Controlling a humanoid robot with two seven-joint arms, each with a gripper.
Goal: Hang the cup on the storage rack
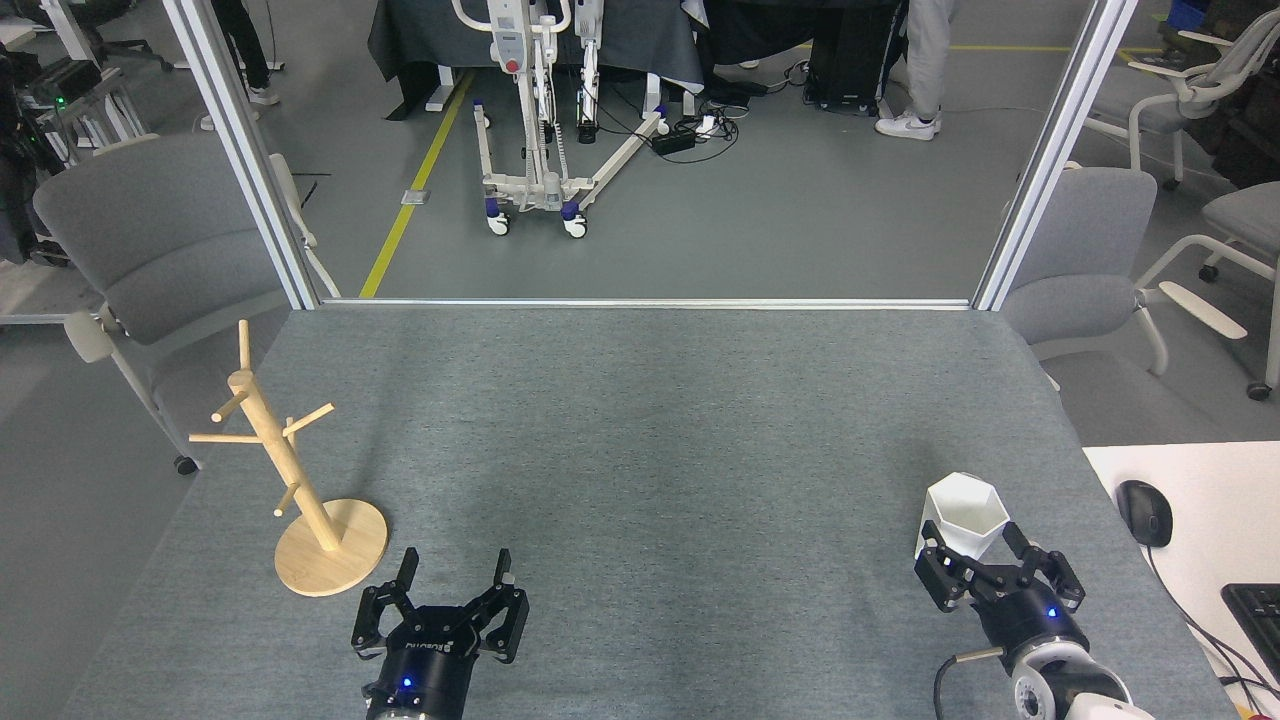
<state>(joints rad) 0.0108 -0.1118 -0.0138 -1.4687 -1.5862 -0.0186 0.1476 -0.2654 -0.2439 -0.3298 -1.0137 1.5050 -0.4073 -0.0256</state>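
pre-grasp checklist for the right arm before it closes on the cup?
1. Cup upright on the table, mouth up: ok.
2. Right gripper open, one finger on each side of the cup's near lower part: ok.
3. Fingers actually touching the cup walls: cannot tell.
4. Storage rack standing on its disc base, pegs bare: ok.
5. Left gripper open, holding nothing, just right of the rack base and apart from it: ok.
6. Table between cup and rack free of objects: ok.
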